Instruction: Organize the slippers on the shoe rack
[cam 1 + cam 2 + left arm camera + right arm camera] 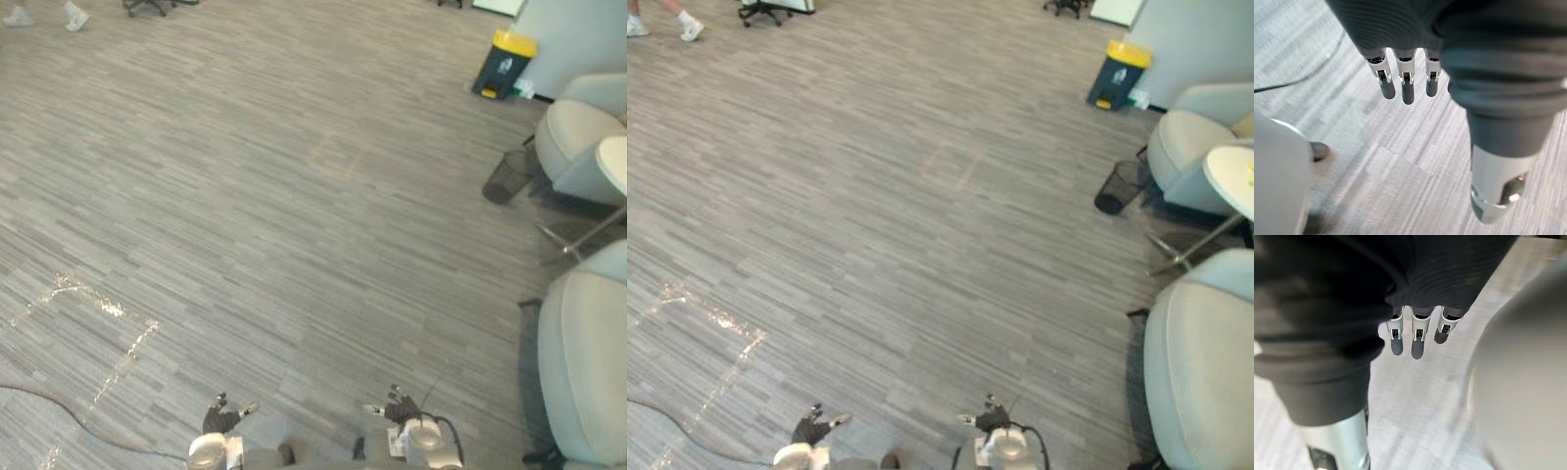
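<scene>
Both hands hang low at the bottom edge over grey striped carpet. My left hand (pixel 221 419) is open, its fingers (pixel 1406 87) straight and relaxed above the bare floor, holding nothing. My right hand (pixel 396 409) is open too, its fingers (pixel 1418 339) straight and empty.
Pale armchairs (pixel 583 362) (pixel 578 137) and a small round table (pixel 1234 181) line the right side. A dark mesh bin (pixel 507 176) and a yellow-lidded bin (pixel 504 63) stand farther back. A person's feet (pixel 44 17) and an office chair base (pixel 147 6) show at the far left. Shiny tape marks (pixel 98 313) lie on the carpet.
</scene>
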